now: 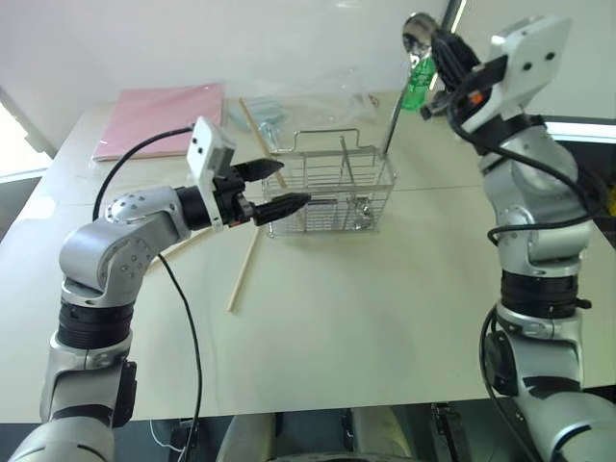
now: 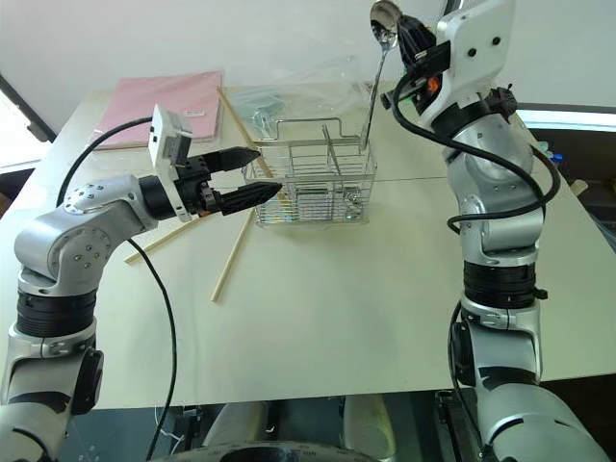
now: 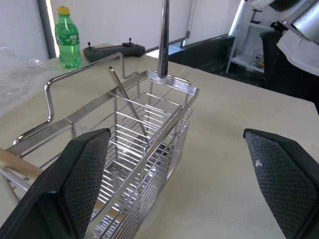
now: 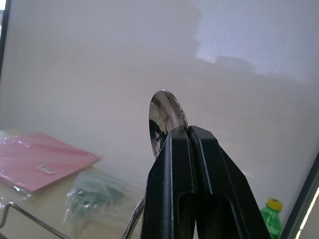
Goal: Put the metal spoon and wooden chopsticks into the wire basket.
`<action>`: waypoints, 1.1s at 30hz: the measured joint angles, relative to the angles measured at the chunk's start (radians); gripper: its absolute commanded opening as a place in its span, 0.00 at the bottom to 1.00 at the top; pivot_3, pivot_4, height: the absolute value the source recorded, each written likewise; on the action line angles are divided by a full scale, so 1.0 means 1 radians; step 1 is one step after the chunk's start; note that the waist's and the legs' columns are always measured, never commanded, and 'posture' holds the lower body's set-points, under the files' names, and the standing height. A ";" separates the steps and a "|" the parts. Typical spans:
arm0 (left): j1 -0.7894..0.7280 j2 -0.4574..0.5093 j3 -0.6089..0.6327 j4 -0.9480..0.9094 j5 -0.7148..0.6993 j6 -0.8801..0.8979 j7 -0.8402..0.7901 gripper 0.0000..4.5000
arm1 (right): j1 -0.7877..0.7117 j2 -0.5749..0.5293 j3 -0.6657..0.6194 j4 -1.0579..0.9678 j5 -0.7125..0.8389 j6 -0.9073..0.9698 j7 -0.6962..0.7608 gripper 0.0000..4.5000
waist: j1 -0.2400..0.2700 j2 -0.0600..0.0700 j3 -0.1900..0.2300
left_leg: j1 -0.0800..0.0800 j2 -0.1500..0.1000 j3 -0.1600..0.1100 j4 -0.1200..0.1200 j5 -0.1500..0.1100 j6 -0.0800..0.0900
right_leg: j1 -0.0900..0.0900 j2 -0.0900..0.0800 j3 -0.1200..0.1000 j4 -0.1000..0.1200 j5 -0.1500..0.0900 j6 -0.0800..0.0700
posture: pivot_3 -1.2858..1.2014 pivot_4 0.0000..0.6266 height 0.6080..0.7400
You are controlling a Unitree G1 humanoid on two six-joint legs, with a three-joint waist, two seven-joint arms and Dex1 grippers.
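Right gripper (image 2: 409,37) clamped on metal spoon (image 2: 384,21) just under its bowl, handle tip dipping into wire basket's (image 2: 318,183) far right corner; left gripper (image 2: 252,175) wide open, empty, beside basket's left end; 2 wooden chopsticks (image 2: 232,252) on table (image 2: 337,308) left of basket; no readable writing.

A pale cream counter (image 1: 337,318) fills the foreground, lit brightly from above. Behind it rises a plain white wall (image 1: 241,38). A pink folder (image 1: 159,117) and a clear plastic bag (image 2: 289,91) lie near the counter's far edge, and a green bottle (image 3: 68,37) stands there beside a dark remote controller (image 3: 113,50). White shelving (image 3: 249,45) stands further back.
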 measured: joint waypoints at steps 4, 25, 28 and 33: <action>0.000 0.000 0.002 0.011 0.004 -0.001 0.003 1.00 | 0.047 0.023 0.029 0.000 -0.001 0.003 0.012 0.00 | 0.001 0.000 0.000 | 0.000 0.000 0.000 0.000 0.000 0.000 | 0.000 0.000 0.000 0.000 0.000 0.000 | 0.52 0.24 0.91; -0.021 -0.010 0.002 0.038 0.032 -0.027 -0.007 1.00 | 0.059 -0.063 -0.039 -0.001 0.021 0.109 0.053 0.88 | 0.002 0.000 0.000 | 0.000 0.000 0.000 0.001 0.001 -0.001 | 0.000 0.000 0.000 0.000 0.000 0.000 | 0.52 0.24 0.91; -0.023 0.034 0.007 0.048 0.050 -0.030 -0.010 1.00 | 0.044 -0.247 -0.069 -0.044 0.164 0.281 0.232 0.88 | 0.002 0.000 0.000 | 0.000 0.000 0.000 0.000 0.000 0.000 | 0.000 0.000 0.000 0.000 0.000 0.000 | 0.52 0.24 0.91; -0.036 0.144 0.035 0.115 0.106 -0.070 -0.062 1.00 | 0.112 -0.492 -0.138 -0.147 0.379 0.449 0.532 0.88 | 0.000 -0.001 0.000 | 0.000 0.000 0.001 -0.001 0.000 0.001 | 0.001 0.000 0.000 -0.001 -0.001 0.000 | 0.52 0.24 0.91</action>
